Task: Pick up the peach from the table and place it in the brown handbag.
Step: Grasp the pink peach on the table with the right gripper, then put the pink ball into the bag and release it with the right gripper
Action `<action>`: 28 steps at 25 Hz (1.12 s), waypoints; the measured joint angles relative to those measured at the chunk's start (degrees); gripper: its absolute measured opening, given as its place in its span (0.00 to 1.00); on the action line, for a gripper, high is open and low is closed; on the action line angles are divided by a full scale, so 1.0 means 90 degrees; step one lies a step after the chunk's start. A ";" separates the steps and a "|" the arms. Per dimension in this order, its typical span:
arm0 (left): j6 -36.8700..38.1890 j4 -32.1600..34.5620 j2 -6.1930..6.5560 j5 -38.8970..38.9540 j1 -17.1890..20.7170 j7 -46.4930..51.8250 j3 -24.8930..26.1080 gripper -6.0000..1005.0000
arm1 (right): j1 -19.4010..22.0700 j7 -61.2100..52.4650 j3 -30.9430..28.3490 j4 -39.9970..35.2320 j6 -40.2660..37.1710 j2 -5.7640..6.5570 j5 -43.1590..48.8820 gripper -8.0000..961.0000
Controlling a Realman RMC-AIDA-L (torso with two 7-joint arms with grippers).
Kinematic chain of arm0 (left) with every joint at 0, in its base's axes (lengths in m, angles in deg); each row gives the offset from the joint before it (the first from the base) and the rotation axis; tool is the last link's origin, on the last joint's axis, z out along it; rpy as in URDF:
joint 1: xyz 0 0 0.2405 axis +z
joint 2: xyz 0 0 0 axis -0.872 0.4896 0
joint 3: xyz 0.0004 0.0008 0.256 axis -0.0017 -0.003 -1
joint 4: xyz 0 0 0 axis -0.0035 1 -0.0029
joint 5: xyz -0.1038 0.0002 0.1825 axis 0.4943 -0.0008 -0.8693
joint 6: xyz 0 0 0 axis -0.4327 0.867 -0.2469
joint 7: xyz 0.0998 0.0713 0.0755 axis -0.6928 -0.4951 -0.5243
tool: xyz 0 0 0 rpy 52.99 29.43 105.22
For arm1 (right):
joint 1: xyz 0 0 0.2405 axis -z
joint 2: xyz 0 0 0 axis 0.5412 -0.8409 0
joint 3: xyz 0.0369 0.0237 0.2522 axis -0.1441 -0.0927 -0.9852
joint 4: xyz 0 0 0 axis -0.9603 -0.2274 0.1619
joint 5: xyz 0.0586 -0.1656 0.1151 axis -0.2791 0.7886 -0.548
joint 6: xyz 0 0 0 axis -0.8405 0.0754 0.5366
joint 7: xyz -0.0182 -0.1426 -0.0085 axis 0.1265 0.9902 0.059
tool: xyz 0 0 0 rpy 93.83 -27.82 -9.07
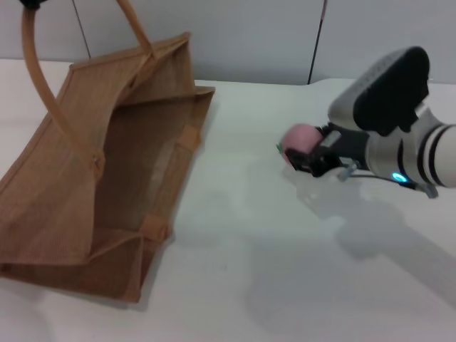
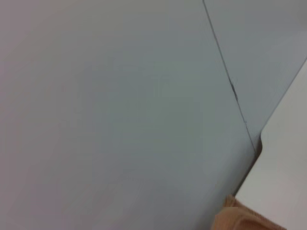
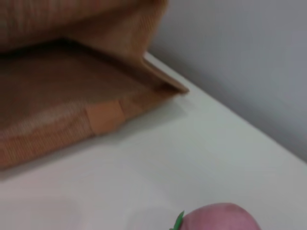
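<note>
Our right hand [image 1: 311,158] is closing on the peach [image 1: 298,140] just above the counter [image 1: 256,271]. The brown handbag [image 1: 107,178] lies open-mouthed well to our left, bare counter between. We can barely see the left hand.

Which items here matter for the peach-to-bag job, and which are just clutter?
Job items:
- peach, at the right gripper
- brown handbag, lying open on its side
- table

Clutter:
- none visible; only the grey wall panels behind
</note>
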 joint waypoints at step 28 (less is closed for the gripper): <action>-0.0032 0.0320 -0.0048 0.0393 -0.0446 0.0033 -0.0415 0.13 | -0.1136 0.1089 0.0066 0.0018 0.0093 -0.0683 -0.0095 0.59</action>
